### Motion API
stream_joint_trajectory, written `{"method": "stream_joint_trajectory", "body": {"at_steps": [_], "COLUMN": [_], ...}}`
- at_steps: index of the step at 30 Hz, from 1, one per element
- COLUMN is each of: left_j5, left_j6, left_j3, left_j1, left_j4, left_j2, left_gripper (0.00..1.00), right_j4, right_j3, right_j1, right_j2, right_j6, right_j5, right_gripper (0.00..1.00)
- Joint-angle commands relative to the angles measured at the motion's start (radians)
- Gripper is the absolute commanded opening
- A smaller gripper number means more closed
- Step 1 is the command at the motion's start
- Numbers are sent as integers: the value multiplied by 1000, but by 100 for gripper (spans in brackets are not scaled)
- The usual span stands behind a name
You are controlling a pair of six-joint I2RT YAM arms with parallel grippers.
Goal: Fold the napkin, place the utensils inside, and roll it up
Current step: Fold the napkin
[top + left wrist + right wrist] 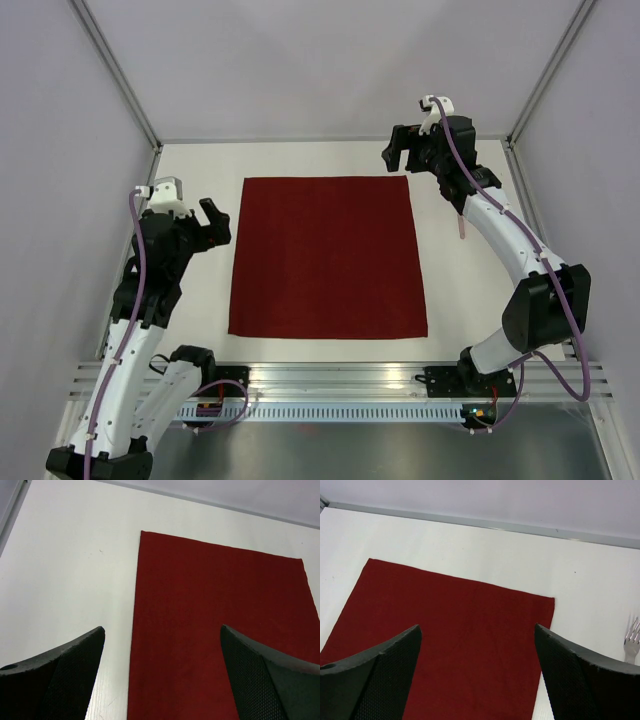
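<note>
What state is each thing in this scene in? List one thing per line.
Napkin: unfolded, spread flat on the table.
Left tool: open, empty, by the napkin's left edge.
Right tool: open, empty, near the napkin's far right corner.
Fork: lying on the table, right of the napkin, partly out of view.

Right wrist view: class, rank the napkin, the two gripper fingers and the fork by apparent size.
1. The napkin, largest.
2. The two fingers, alike, so unranked between themselves; nearness to the camera inflates them.
3. The fork, smallest; only its tines and the start of its handle show.
</note>
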Motion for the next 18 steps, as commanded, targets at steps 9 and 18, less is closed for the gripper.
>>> {"method": "stream_joint_trajectory", "body": {"at_steps": [9,18], "left_j5": [29,78], "left_j6": [-20,-31], "left_j3": [278,602], "left_j1": [5,5], "left_j4": [-38,-123], "left_j2": [92,224], "left_gripper": [100,100], "right_j4": [-65,-56], "right_j3": [105,84], "right_j1": [14,390], "right_j2": [60,127], "right_j6": [-14,-110], "right_j5": [-136,21], "right_gripper": [98,91]}}
